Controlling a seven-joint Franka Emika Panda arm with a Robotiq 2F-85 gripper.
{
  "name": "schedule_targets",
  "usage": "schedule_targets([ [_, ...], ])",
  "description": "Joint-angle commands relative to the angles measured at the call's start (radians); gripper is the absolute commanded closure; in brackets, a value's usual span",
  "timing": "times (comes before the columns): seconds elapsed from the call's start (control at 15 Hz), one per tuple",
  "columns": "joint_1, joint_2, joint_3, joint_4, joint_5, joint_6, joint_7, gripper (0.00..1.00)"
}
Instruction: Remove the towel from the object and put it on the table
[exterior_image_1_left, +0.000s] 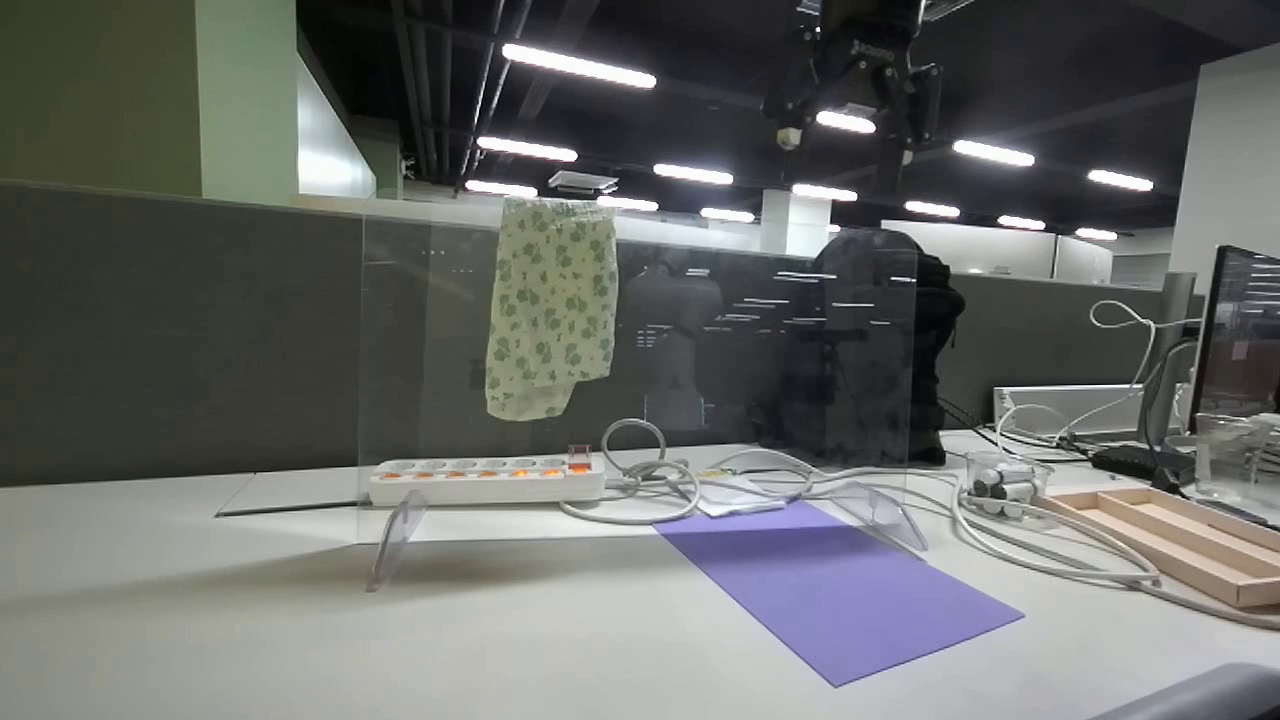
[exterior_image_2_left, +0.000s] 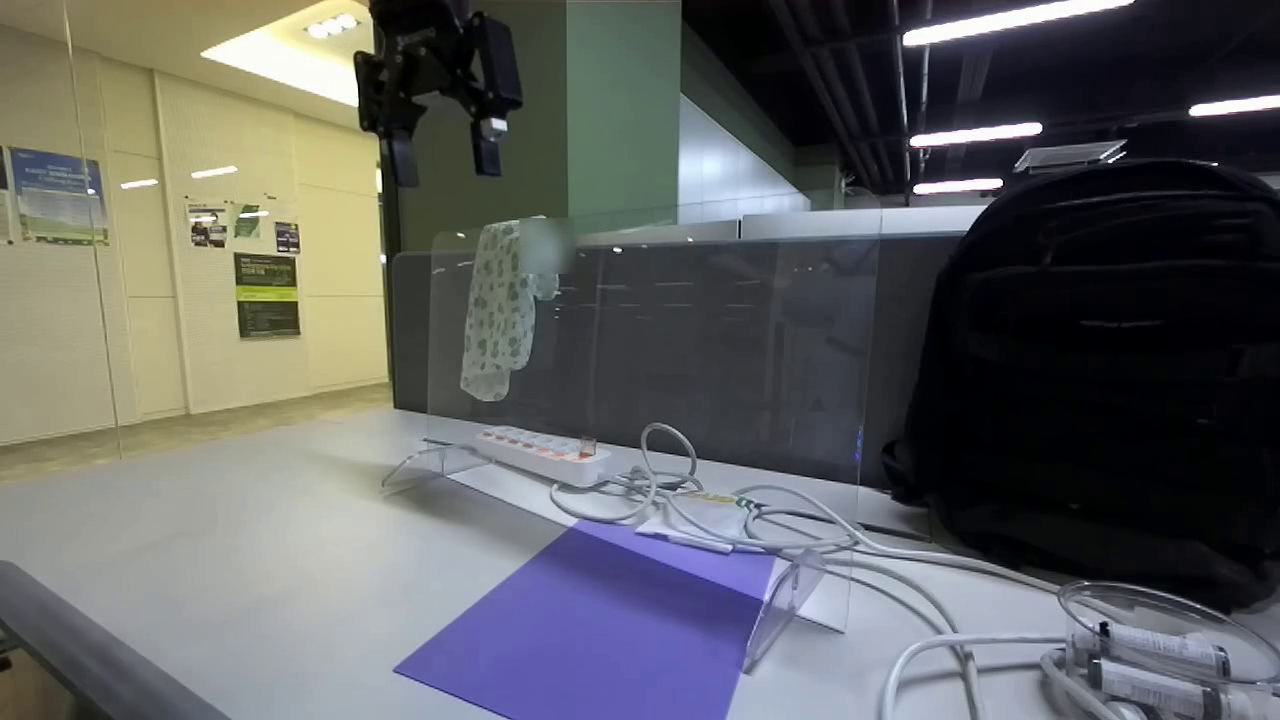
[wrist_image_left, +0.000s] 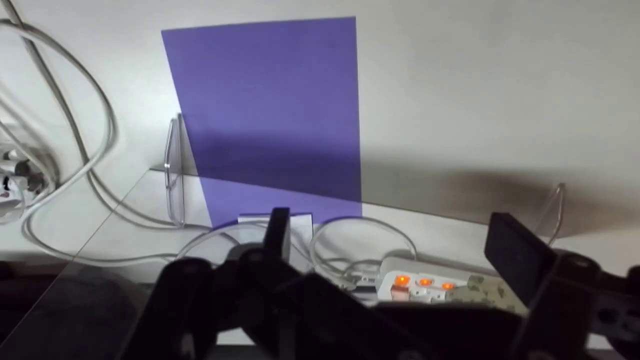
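The towel, pale cream with green print, hangs over the top edge of the upright clear panel in both exterior views. The panel stands on clear feet on the pale grey-white table. My gripper is open and empty, in the air above the panel's top edge and apart from the towel. In an exterior view the gripper is above the towel. In the wrist view, part of the towel shows beside one finger of the spread gripper; the rest is hidden by the gripper.
A white power strip and loose cables lie behind the panel. A purple mat lies partly under it. A black backpack, grey partition, wooden tray and clear dish of small bottles stand around.
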Motion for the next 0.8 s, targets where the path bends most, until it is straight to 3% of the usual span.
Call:
schedule_targets([
  [0.0,-0.028,0.057,0.055,0.021,-0.04,0.156,0.137,0.0],
  [0.47,-0.093,0.209,0.178,0.067,-0.184,0.444,0.361,0.0],
  [0.73,-0.118,0.271,0.229,0.12,-0.265,0.518,0.464,0.0],
])
